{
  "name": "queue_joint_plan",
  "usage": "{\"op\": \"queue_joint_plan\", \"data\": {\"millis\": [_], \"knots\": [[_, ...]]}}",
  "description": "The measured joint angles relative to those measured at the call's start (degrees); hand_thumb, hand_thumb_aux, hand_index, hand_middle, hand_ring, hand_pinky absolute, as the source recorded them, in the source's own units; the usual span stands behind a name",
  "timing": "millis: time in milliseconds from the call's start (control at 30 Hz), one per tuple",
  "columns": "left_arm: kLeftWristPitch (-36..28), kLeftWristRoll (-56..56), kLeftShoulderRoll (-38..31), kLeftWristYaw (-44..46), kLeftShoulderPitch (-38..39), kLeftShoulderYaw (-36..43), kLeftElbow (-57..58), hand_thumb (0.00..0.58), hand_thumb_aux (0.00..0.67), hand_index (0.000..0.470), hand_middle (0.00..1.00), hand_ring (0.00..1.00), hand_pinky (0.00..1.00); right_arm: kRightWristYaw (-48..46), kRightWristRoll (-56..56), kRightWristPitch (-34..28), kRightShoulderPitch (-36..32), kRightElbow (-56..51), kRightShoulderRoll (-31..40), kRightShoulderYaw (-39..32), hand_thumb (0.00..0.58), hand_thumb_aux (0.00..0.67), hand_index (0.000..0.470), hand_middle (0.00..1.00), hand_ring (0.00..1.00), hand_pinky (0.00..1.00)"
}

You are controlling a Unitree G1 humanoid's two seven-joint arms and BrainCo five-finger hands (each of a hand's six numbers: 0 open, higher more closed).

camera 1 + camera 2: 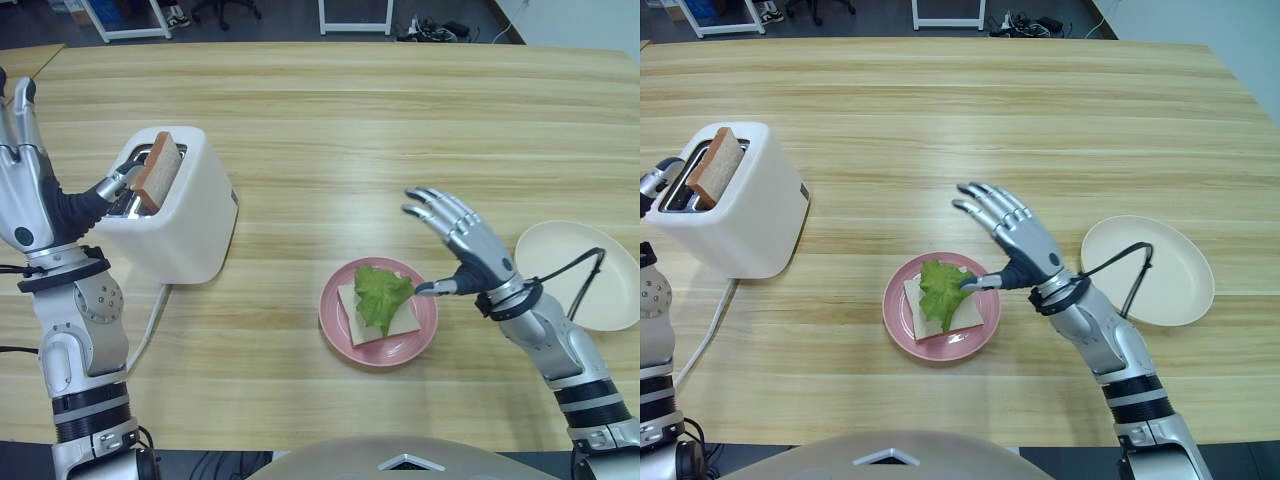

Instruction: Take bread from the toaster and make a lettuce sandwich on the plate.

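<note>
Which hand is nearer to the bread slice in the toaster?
Left. The left hand is above the toaster, right by the bread slice standing in its slot; the right hand is open beside the pink plate, well off to the toaster's right.

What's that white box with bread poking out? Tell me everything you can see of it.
The toaster: a cream-white, smooth box with rounded corners, upright on the wooden table. One browned slice of bread stands in its top slot. A pale cord trails from its base towards the near edge. The left hand hovers near the slot.
</note>
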State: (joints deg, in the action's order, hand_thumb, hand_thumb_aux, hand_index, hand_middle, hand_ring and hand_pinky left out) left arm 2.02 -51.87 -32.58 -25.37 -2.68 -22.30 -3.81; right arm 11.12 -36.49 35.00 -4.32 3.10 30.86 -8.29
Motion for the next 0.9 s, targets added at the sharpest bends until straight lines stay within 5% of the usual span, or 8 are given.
{"op": "queue_joint_plan", "data": {"millis": [267,300,333,367,433,467,533,900], "knots": [[-2.4,4.0,-2.3,8.4,-0.6,7.3,11.4,0.040,0.024,0.017,0.00,0.00,0.00,2.4,2.2,-0.7,1.4,1.3,-0.8,6.6,0.000,0.000,0.000,0.00,0.00,0.00],[-2.4,5.1,-2.3,8.7,-0.7,8.0,12.2,0.223,0.145,0.101,0.00,0.00,0.00,2.4,2.2,-0.7,1.5,1.2,-0.6,6.9,0.000,0.000,0.000,0.00,0.00,0.00],[-2.4,5.5,-2.3,8.9,-0.7,8.4,12.8,0.271,0.181,0.127,0.00,0.00,0.00,2.4,2.2,-0.7,1.7,1.1,-0.6,7.2,0.000,0.000,0.000,0.00,0.00,0.00],[-2.2,6.1,-2.4,9.0,-0.9,8.6,12.9,0.436,0.336,0.236,0.00,0.00,0.00,2.4,2.2,-0.7,1.9,0.9,-0.5,7.5,0.000,0.000,0.000,0.00,0.00,0.00],[-1.7,7.4,-3.5,9.4,-2.2,9.6,13.0,0.570,0.581,0.407,0.00,0.00,0.00,2.3,2.0,-0.8,2.3,0.6,-0.2,8.2,0.000,0.000,0.000,0.00,0.00,0.00],[-1.7,7.7,-4.3,9.6,-2.8,10.2,13.0,0.580,0.670,0.470,0.00,0.00,0.00,2.3,1.8,-0.8,2.4,0.5,0.1,8.4,0.000,0.000,0.000,0.00,0.00,0.00],[-1.3,8.1,-4.9,9.8,-3.5,11.0,13.0,0.580,0.670,0.470,1.00,1.00,1.00,2.3,1.6,-0.8,2.6,0.1,0.3,8.5,0.000,0.000,0.000,0.00,0.00,0.00],[2.5,14.7,-5.0,6.2,-4.9,11.2,14.1,0.580,0.670,0.470,1.00,1.00,1.00,2.9,0.4,-0.7,2.6,-1.4,-0.8,7.9,0.000,0.000,0.000,0.00,0.00,0.00]]}}
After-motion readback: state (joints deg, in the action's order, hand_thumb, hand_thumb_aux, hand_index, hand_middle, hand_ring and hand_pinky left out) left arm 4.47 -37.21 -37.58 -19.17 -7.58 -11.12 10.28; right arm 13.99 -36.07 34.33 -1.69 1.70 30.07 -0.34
